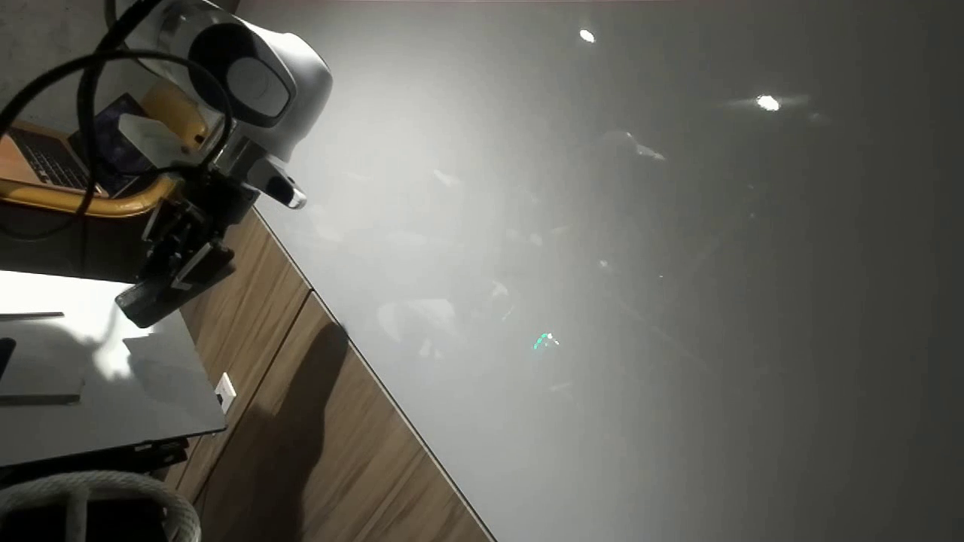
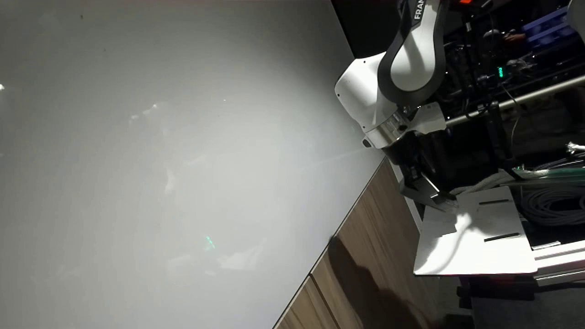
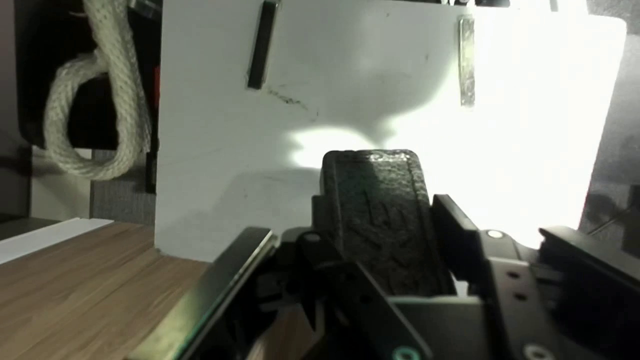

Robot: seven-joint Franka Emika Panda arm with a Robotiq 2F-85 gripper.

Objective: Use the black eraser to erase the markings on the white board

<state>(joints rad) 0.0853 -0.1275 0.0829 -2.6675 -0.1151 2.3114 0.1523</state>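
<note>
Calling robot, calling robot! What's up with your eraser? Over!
End effector shut on the black eraser. Eraser held apart from the white board. Small white table beneath, possibly in the way if lowered. Over.

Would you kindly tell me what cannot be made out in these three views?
Black eraser: lower left part hidden behind the gripper, wrist view.
White board: full extent cut off by picture edges, both exterior views.
Markings on it: too faint to tell from reflections, both exterior views.
Laptop: cut off by the left edge, an exterior view.
</note>
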